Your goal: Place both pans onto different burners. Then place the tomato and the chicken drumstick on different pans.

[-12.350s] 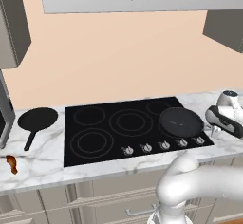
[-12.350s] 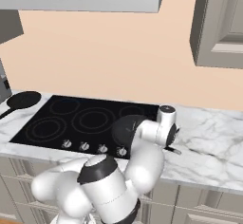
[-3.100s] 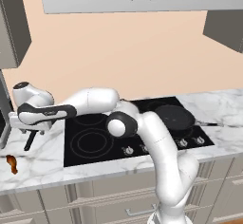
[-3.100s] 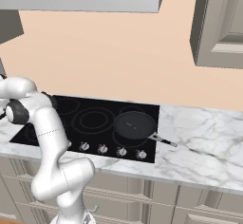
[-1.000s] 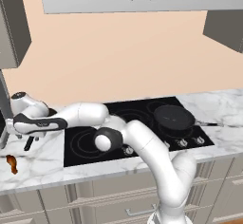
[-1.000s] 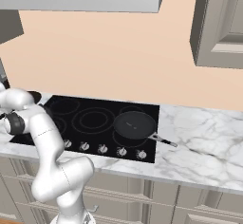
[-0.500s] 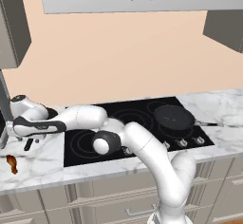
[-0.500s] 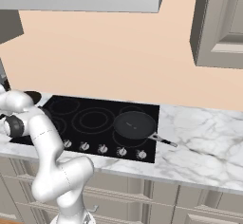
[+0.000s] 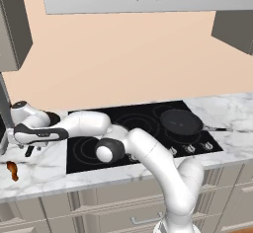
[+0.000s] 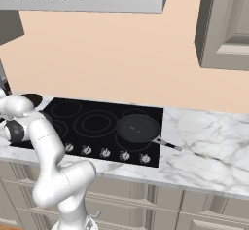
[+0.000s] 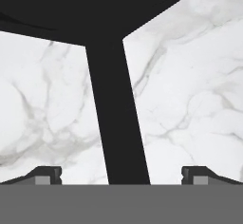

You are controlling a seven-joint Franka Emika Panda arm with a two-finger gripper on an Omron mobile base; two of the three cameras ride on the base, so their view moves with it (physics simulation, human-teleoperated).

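A white marble counter [image 9: 39, 175] carries a glossy black cooktop [image 9: 143, 128]. One black pan [image 9: 181, 121] sits on a right-hand burner [image 10: 138, 128], the other pan [image 10: 30, 99] lies on the marble left of the cooktop. A chicken drumstick [image 9: 12, 170] lies on the counter's left end.

One pan [image 9: 181, 121] on the cooktop [image 9: 89, 150]; drumstick [image 9: 12, 170] on counter [image 9: 39, 170] left of it

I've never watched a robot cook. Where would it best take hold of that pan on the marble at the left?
Probably by its handle, from above. The long thin bar lies flat on the marble counter, centred between the open gripper's fingertips, which could not span the wide round pan itself.
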